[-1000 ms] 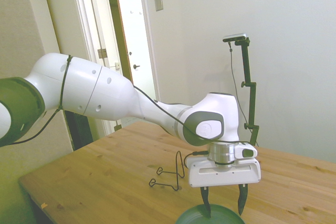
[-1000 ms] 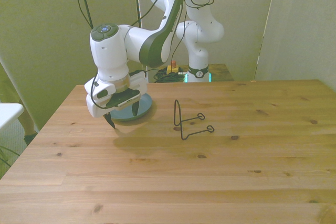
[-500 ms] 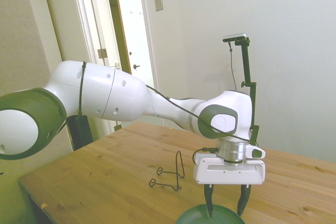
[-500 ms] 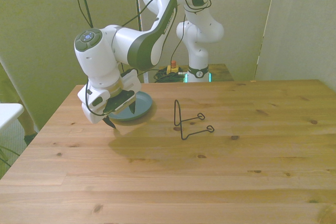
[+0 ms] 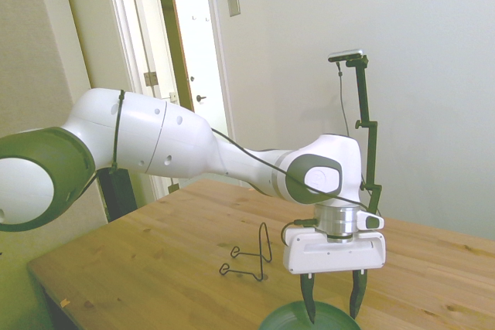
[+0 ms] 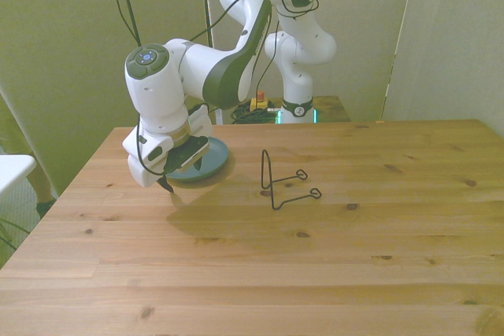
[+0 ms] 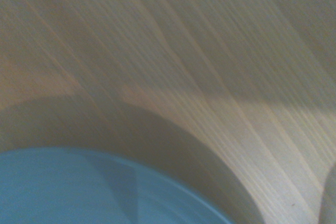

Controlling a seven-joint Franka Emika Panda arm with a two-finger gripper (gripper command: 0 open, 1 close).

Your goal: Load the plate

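The plate (image 6: 206,164) lay flat on the wooden table (image 6: 331,257) toward the front view's left, at about nine o'clock from the small black wire stand (image 6: 282,182), which stood upright well apart from it nearer the middle of the boards. From the side, only the plate's (image 5: 309,319) rim showed at the bottom edge, with the stand (image 5: 251,259) at about ten o'clock from it.

The gripper (image 6: 181,178) hung over the plate's near edge with its two dark fingers (image 5: 309,305) pointing down and spread apart, the plate's rim between them; from the side the tips reached down to the plate's level, though I could not tell whether they touched it.

Compared with half a second before, the wrist had swung back a little: in the front view the hand had shifted slightly toward the right and sat more squarely above the plate, and from the side the gripper (image 5: 332,308) had kept its height. The plate and the stand had not moved.

The wrist view, blurred, showed a curved blue-grey edge of the plate (image 7: 84,187) against the wood grain (image 7: 210,51).
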